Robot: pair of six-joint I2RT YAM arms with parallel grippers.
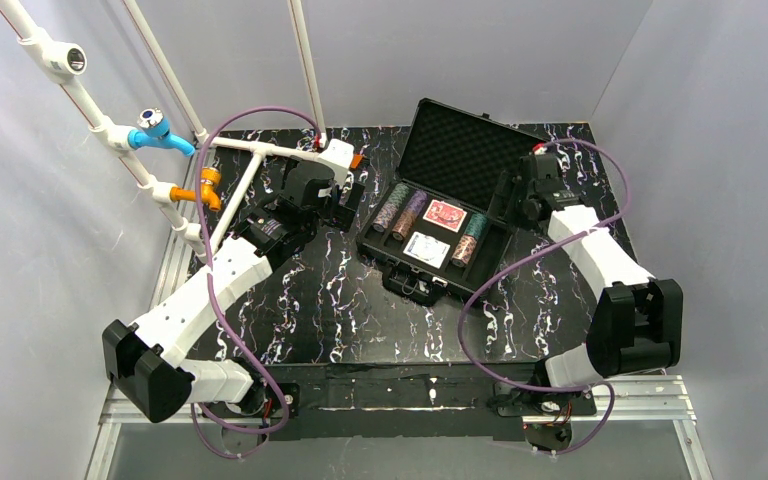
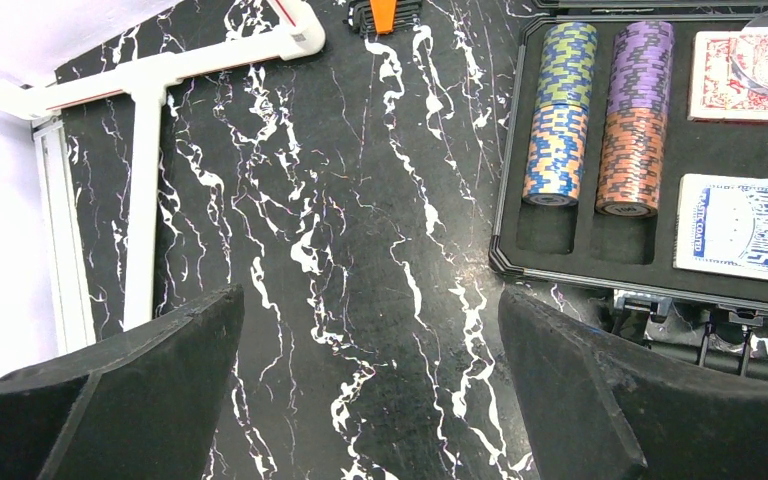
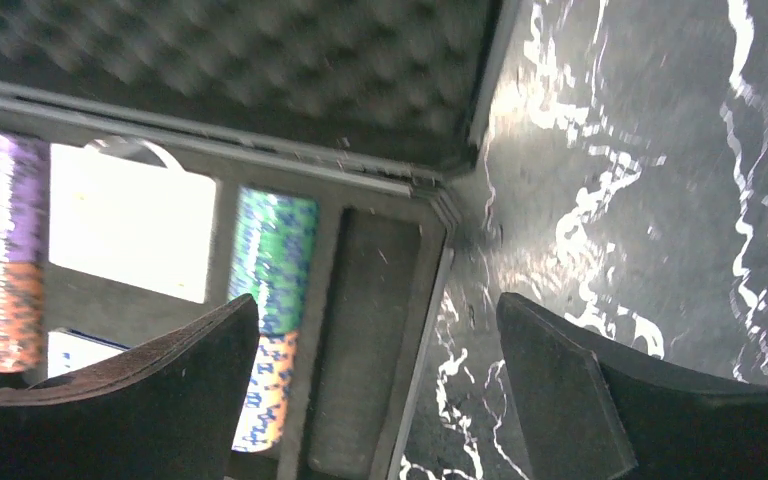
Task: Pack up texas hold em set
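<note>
The black briefcase (image 1: 388, 258) of the texas hold em set lies open mid-table, its foam-lined lid (image 1: 460, 150) standing up at the back. Striped poker chips (image 1: 400, 210) fill two left slots, and more chips (image 1: 470, 240) fill a slot at the right. A red-backed deck (image 1: 445, 215) and a blue-backed deck (image 1: 427, 248) lie between them. My left gripper (image 2: 370, 380) hangs open over bare table just left of the case (image 2: 505, 200). My right gripper (image 3: 375, 390) is open above the case's right edge, straddling an empty slot (image 3: 365, 340) beside green and orange chips (image 3: 275, 290).
A white pipe frame (image 1: 260, 150) with blue (image 1: 155, 130) and orange (image 1: 208, 185) fittings runs along the back left, close to the left arm. The case's handle and latches (image 1: 415, 285) stick out toward the near side. Grey walls close in the black marbled table (image 1: 340, 310).
</note>
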